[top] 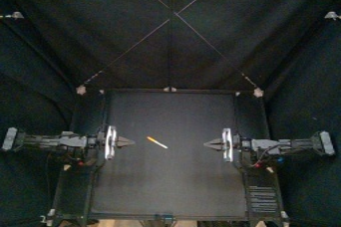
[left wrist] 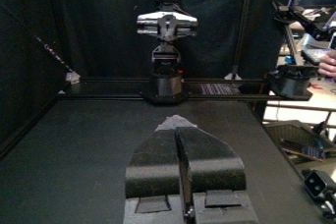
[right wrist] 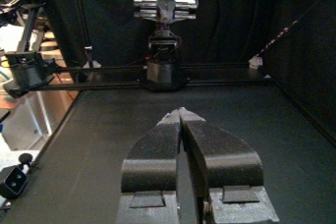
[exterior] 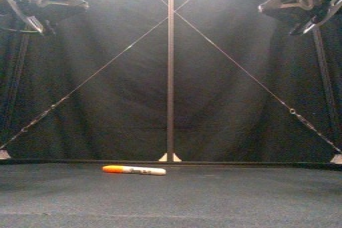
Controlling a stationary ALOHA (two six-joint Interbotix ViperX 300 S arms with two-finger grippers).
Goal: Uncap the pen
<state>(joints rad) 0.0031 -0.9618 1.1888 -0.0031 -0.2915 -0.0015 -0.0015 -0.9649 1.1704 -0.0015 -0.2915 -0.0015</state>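
Observation:
A marker pen (top: 158,142) with a white barrel and an orange cap end lies flat on the black table, a little left of centre; in the front view the pen (exterior: 134,170) appears near the back edge. My left gripper (top: 127,143) hovers at the table's left side, shut, its tips a short way left of the pen. My right gripper (top: 209,144) hovers at the right side, shut, farther from the pen. Neither wrist view shows the pen; each shows its own jaws pressed together, the left gripper (left wrist: 176,123) and the right gripper (right wrist: 180,114), facing the other arm.
The black table (top: 173,186) carries only the pen. Black curtains close the back and sides. Both arms sit raised at the table's left and right rails.

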